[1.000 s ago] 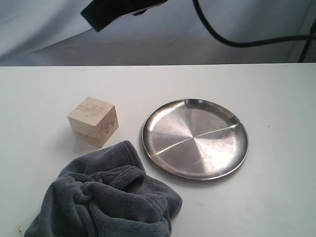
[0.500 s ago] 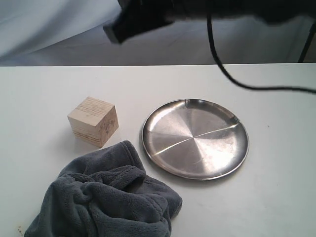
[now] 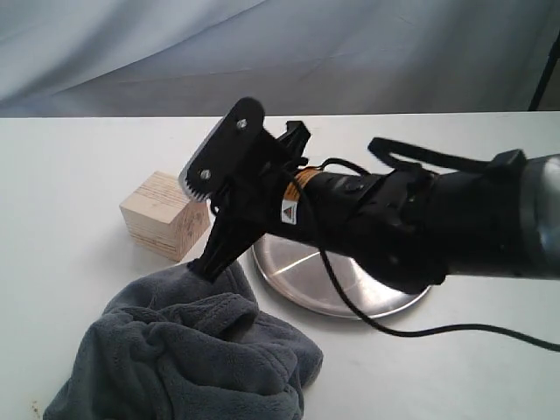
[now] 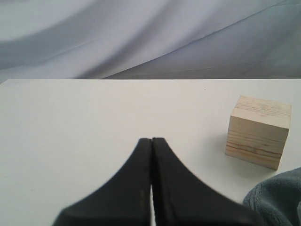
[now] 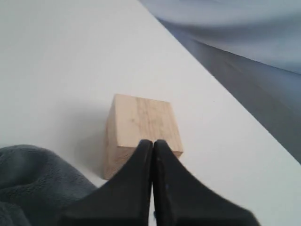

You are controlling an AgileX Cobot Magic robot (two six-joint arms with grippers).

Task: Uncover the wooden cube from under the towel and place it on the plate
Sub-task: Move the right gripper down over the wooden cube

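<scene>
Left fingers (image 4: 144, 153): pressed together, nothing in them, hanging over bare desk (image 3: 61, 149); not in the exterior view. Left side of the desk: cube (image 3: 164, 214), uncovered, sitting flat on the desk, not on the plate. Towel (image 3: 184, 350) is bunched in a heap just in front of it and runs out of frame at the bottom. The heap's top edge is close to the cube's base, can't tell if they touch. Right fingers (image 3: 206, 171): also pressed together, holding nothing, reaching across from the right, tips well above the cube. No contact, there's a clear gap. Right wrist view has the tips lined up on the cube's near top edge. Plate (image 3: 293, 278) sits right of the cube, mostly hidden behind the right arm (image 3: 420, 227).
</scene>
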